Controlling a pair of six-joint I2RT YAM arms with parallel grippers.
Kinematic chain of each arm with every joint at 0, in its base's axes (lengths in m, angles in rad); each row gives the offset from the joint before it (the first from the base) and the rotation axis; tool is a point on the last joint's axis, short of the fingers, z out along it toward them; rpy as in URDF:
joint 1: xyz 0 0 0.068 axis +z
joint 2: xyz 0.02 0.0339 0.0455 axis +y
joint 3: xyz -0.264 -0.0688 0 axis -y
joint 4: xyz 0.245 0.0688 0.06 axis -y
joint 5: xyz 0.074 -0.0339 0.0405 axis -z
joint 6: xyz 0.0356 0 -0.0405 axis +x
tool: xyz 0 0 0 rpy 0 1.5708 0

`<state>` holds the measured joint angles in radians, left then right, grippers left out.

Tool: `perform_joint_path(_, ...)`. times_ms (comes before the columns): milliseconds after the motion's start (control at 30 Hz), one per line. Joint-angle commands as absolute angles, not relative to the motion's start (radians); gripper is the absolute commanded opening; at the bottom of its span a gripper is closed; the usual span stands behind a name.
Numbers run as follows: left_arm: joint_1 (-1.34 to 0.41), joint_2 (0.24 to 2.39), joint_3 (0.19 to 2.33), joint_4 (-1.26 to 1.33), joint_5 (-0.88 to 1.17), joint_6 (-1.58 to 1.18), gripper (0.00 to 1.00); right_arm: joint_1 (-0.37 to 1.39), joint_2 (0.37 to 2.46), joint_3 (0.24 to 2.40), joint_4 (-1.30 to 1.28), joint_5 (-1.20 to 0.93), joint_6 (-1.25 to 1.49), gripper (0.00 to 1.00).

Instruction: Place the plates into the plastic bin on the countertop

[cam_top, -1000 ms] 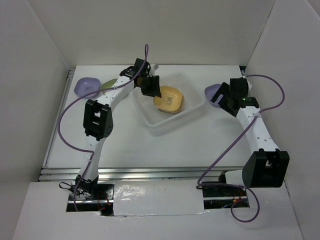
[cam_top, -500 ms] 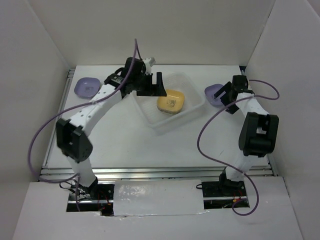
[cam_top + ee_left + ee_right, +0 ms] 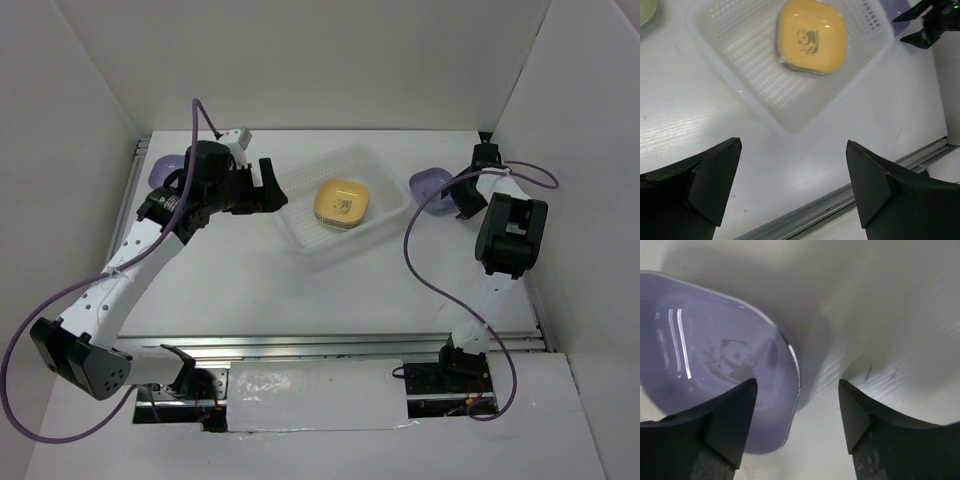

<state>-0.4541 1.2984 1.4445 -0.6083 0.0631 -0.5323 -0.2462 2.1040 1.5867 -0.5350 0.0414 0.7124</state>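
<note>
The plastic bin (image 3: 300, 225) stands at the back middle of the countertop (image 3: 330, 290). A yellow plate (image 3: 340, 202) lies flat in it, and a darker rim shows under it in the left wrist view (image 3: 811, 35). My left gripper (image 3: 270, 188) is open and empty, just left of the bin (image 3: 765, 85). A purple plate (image 3: 430, 185) lies right of the bin. My right gripper (image 3: 462, 200) is open at its right edge. In the right wrist view its rim (image 3: 795, 375) lies between the jaws, one finger (image 3: 725, 425) over the plate (image 3: 715, 360).
Another purple plate (image 3: 163, 172) lies at the back left, partly behind my left arm. A green plate (image 3: 645, 9) shows at the corner of the left wrist view. The metal rail (image 3: 320, 345) runs along the front edge. White walls enclose the sides.
My left gripper let the yellow plate go into the bin, opened, and drew back left out of the bin. My right gripper closed in on the right purple plate's edge.
</note>
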Motion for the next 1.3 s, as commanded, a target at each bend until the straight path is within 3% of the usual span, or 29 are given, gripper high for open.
perform_joint_path(0,-0.414,1.286,1.408,-0.618,0.06,-0.545,0.99,-0.253,2.161,1.67,-0.607,0.038,0.687,0.72)
perform_joint_path(67,-0.405,1.275,1.375,-0.617,0.066,-0.543,0.99,-0.262,2.184,1.697,-0.63,0.016,0.681,0.62)
perform_joint_path(167,-0.382,1.247,1.339,-0.621,0.054,-0.54,0.99,-0.268,2.174,1.674,-0.604,0.008,0.692,0.33)
perform_joint_path(200,-0.368,1.238,1.333,-0.621,0.054,-0.538,0.99,-0.271,2.154,1.658,-0.597,0.012,0.698,0.07)
perform_joint_path(233,-0.361,1.235,1.327,-0.626,0.054,-0.538,0.99,-0.276,2.137,1.649,-0.592,0.021,0.718,0.0)
perform_joint_path(533,-0.322,1.164,1.184,-0.618,0.048,-0.52,0.99,-0.288,1.803,1.565,-0.503,0.212,0.813,0.0)
perform_joint_path(767,-0.269,1.117,1.144,-0.667,-0.124,-0.633,0.99,-0.164,1.688,1.617,-0.512,0.11,0.631,0.0)
perform_joint_path(1000,-0.056,1.069,1.075,-0.606,-0.05,-0.733,0.99,0.115,1.853,1.848,-0.749,-0.029,0.393,0.0)
perform_joint_path(1267,-0.003,1.161,1.065,-0.511,0.063,-0.727,0.99,0.242,2.014,1.939,-0.819,-0.04,0.356,0.0)
